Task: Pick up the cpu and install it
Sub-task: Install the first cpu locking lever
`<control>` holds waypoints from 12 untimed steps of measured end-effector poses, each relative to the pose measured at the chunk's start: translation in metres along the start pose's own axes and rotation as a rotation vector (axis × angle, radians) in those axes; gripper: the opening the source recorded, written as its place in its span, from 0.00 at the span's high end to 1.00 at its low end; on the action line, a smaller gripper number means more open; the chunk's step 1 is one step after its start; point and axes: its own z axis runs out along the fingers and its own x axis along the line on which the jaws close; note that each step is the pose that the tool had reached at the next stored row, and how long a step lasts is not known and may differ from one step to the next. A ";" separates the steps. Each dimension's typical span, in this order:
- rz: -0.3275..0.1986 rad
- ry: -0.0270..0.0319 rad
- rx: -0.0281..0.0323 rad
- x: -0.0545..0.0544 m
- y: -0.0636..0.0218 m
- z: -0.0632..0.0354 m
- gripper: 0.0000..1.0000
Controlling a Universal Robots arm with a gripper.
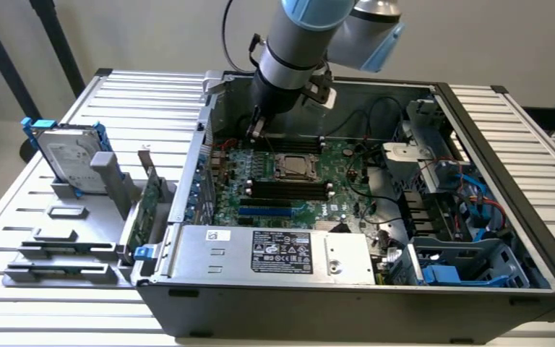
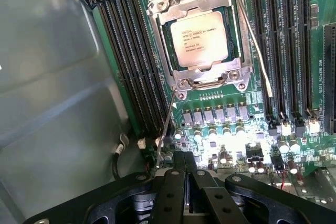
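**Chip seated in the socket; closed pincer at the retention lever**

Exterior view: the arm reaches down into the open computer case [image 1: 355, 298], which lies on the slatted counter [image 1: 142, 90]. The pincer [image 1: 255, 131] hangs low over the far edge of the motherboard [image 1: 345, 196], its fingers together and holding nothing. The cpu [image 1: 292, 168] is not in the pincer. It lies flat in its socket near the middle of the board, just nearer the camera than the tips. The hard drive [image 1: 66, 155] with blue brackets stands in a holder on the exterior view's left, well apart from the work.

Wrist view: the cpu [image 2: 199, 38] sits square in the socket with the metal load frame [image 2: 207, 75] lying over its rim, so placing looks done and the work in hand seems to be securing it. The closed pincer [image 2: 186, 162] sits just beside the free end of a thin wire lever [image 2: 167, 124] that runs out from the socket corner. I cannot tell whether they touch.

To do this well, the closed tips should bear on the lever's end alone and keep off the small capacitors [image 2: 223, 157] crowded beside them and the memory slots [image 2: 126, 51]. A slow, steady push along the lever's own swing seems safest, since a thin springy wire could slip off smooth tips sideways.
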 end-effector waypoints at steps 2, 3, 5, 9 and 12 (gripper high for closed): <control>0.006 0.0014 -0.0003 0.000 0.0000 -0.0003 0.89; 0.008 0.0018 -0.0004 0.000 -0.0001 -0.0003 0.89; 0.011 -0.0026 -0.0014 0.000 -0.0013 -0.0001 0.89; 0.019 -0.0309 -0.0106 -0.002 -0.0056 0.0013 0.89; 0.024 -0.0396 -0.0121 -0.002 -0.0069 0.0016 0.89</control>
